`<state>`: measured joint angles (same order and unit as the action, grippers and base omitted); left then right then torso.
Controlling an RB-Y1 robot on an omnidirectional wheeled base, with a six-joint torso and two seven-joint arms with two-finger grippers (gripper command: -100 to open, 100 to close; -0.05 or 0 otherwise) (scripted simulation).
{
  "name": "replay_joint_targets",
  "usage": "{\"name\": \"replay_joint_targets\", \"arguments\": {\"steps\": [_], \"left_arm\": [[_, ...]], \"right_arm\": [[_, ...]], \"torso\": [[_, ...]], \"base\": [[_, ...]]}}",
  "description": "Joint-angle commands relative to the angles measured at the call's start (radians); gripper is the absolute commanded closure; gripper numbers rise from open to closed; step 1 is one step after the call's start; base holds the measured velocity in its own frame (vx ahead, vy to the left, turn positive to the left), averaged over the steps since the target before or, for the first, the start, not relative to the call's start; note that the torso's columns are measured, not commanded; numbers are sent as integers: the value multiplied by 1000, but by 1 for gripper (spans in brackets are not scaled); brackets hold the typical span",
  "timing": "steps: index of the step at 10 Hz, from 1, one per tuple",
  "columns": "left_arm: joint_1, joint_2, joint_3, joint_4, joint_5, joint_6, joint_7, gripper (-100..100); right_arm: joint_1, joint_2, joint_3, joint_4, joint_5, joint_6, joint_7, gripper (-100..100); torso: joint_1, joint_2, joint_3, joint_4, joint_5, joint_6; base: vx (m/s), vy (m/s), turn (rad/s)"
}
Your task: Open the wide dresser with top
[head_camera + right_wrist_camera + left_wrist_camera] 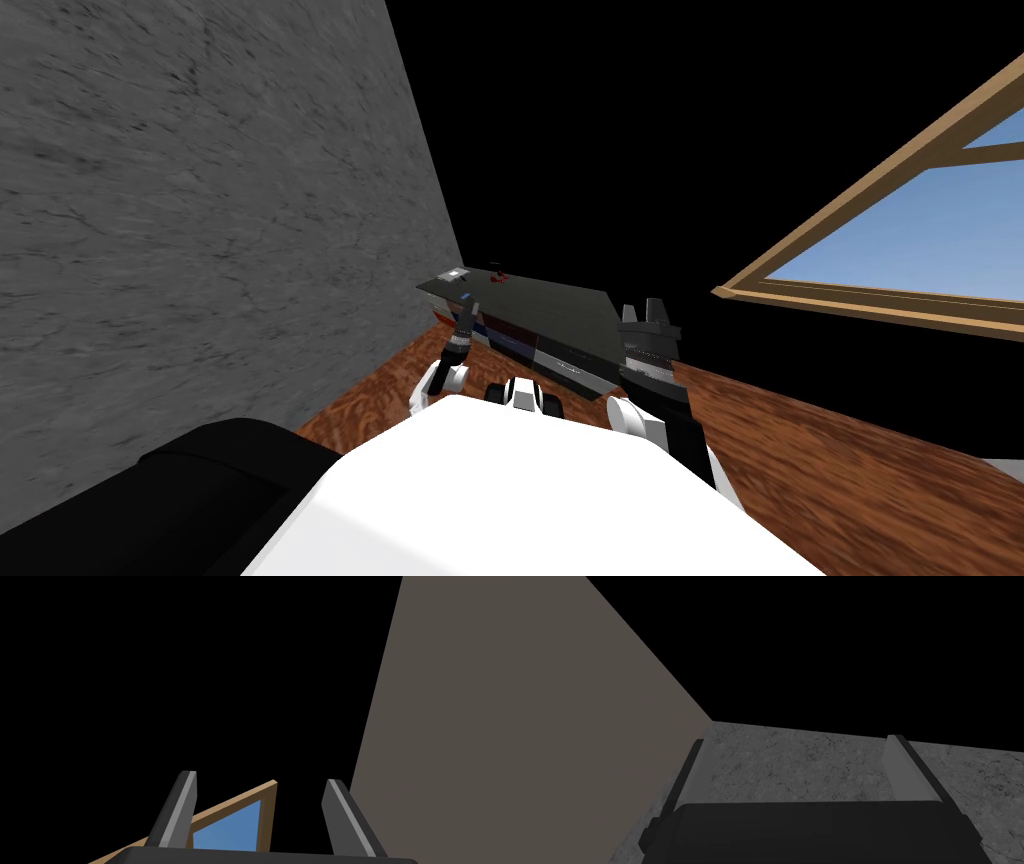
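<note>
Our left hand (799, 773) released, right hand (262, 811) released too; wide low dresser (550, 310), dark grey top, ahead by grey wall (200, 200).

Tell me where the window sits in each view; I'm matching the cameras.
Head view: window at the right, beyond the right gripper.
Right wrist view: window between that gripper's open fingers.
Left wrist view: faces the grey wall.
Shared landmark: the window's wooden frame.
</note>
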<state>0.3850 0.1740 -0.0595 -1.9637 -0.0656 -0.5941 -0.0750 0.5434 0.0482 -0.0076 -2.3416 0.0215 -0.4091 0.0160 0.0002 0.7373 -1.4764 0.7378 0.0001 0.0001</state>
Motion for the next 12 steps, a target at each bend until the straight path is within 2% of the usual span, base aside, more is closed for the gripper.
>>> {"name": "replay_joint_targets", "arguments": {"steps": [1, 7, 8, 11, 12], "left_arm": [[-16, 6, -2, 77, 2, -25, -7, -100], [-52, 11, -6, 236, 5, -72, -19, -100], [-65, 11, -8, 281, 7, -88, -24, -100], [-78, 11, -9, 345, 8, -105, -28, -100], [-91, 11, -10, 390, 9, -122, -33, -100]], "right_arm": [[0, 0, 0, 0, 0, 0, 0, 0], [0, 0, 0, 0, 0, 0, 0, 0], [0, 0, 0, 0, 0, 0, 0, 0], [0, 0, 0, 0, 0, 0, 0, 0], [0, 0, 0, 0, 0, 0, 0, 0]], "torso": [[0, 1, 0, 0, 0, 0], [0, 1, 1, 0, 0, 0], [0, 1, 1, 0, 0, 0], [0, 0, 0, 0, 0, 0], [0, 1, 0, 0, 0, 0]], "base": [[27, 4, -34], [32, 3, -36], [34, 5, -46], [30, 4, -35], [35, 3, -51]]}}
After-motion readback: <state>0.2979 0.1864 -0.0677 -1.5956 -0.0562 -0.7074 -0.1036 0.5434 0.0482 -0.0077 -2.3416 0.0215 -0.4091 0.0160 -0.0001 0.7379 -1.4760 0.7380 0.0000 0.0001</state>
